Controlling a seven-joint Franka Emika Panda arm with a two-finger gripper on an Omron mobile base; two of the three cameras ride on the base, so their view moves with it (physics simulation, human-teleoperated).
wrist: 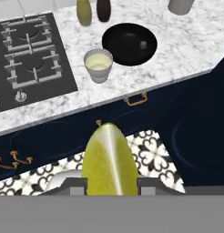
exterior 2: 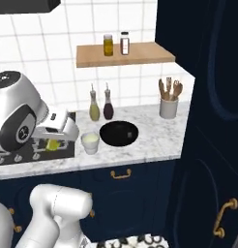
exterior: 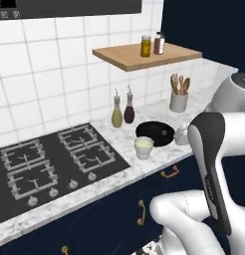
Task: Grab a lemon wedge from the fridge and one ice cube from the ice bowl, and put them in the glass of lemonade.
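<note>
yellow lemon wedge (wrist: 109, 161) hides the tool's (wrist: 109, 184) tips, clamped between them.

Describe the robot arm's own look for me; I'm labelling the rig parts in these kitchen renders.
The arm is glossy white with rounded, bulbous links and a long black strip running down one segment. In the right base view a grey-capped round joint tops a link with a black ring face. The gripper hangs from a boxy white hand with small dark markings. No loose cables show.

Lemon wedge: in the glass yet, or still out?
Out. The lemon wedge sits between the claw's tips, away from the counter; the glass holds liquid alone.
</note>
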